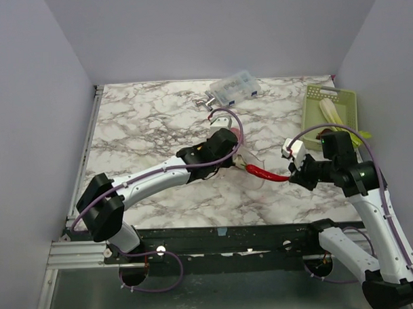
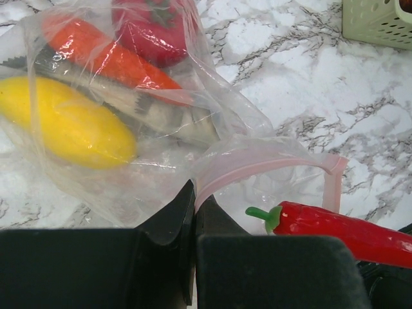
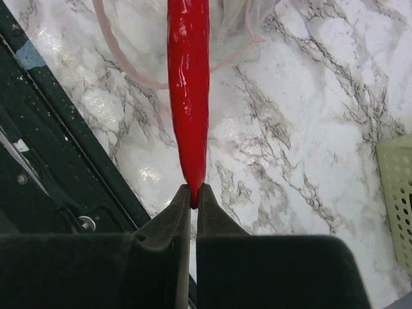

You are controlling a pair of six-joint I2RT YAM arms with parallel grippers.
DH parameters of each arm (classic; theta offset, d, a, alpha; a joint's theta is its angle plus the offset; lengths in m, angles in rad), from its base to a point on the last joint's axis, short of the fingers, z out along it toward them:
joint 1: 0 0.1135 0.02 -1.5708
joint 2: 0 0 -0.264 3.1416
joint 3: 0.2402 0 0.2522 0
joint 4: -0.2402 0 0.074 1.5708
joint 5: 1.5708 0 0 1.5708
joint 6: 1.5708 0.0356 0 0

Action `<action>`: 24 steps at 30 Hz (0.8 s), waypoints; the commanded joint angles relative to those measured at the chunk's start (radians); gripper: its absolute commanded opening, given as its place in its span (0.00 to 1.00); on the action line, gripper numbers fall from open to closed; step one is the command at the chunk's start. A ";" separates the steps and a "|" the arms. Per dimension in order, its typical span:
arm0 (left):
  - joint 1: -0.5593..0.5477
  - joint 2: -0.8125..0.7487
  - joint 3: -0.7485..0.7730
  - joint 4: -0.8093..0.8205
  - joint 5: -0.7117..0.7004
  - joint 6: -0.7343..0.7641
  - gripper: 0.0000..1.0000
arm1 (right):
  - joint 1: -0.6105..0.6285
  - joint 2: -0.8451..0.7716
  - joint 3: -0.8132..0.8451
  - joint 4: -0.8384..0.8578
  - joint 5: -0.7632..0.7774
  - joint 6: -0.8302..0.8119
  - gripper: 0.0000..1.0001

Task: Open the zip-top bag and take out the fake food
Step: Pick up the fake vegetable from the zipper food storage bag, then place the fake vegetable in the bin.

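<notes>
Right gripper up close, its black fingers clenched on the pointed tip of the red chili pepper, which hangs stretched out above the marble table. At the other end, the pepper's green stem sits just beside the open mouth of the zip-top bag; whether it touches the plastic, I cannot tell. Over on the other side, the left gripper is pinched tight on the bag's edge, right where the pink zipper strip loops up. The bag lies in the middle of the table, between the two arms. Inside the crinkly plastic: a yellow lemon, an orange carrot, a round red piece, and a pale piece with dark markings. Far right, a green basket holds a pale stalk. At the back edge, a clear plastic box with a small metal fitting just beside it.
</notes>
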 commanded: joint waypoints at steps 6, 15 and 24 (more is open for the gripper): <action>0.024 -0.066 -0.064 -0.008 -0.006 0.004 0.00 | -0.048 -0.014 0.078 -0.071 -0.101 0.015 0.01; 0.037 -0.071 -0.080 -0.002 0.009 0.014 0.00 | -0.118 0.001 0.165 -0.093 -0.206 0.028 0.01; 0.042 -0.085 -0.103 0.019 0.027 0.017 0.00 | -0.149 0.045 0.194 0.036 -0.124 0.123 0.00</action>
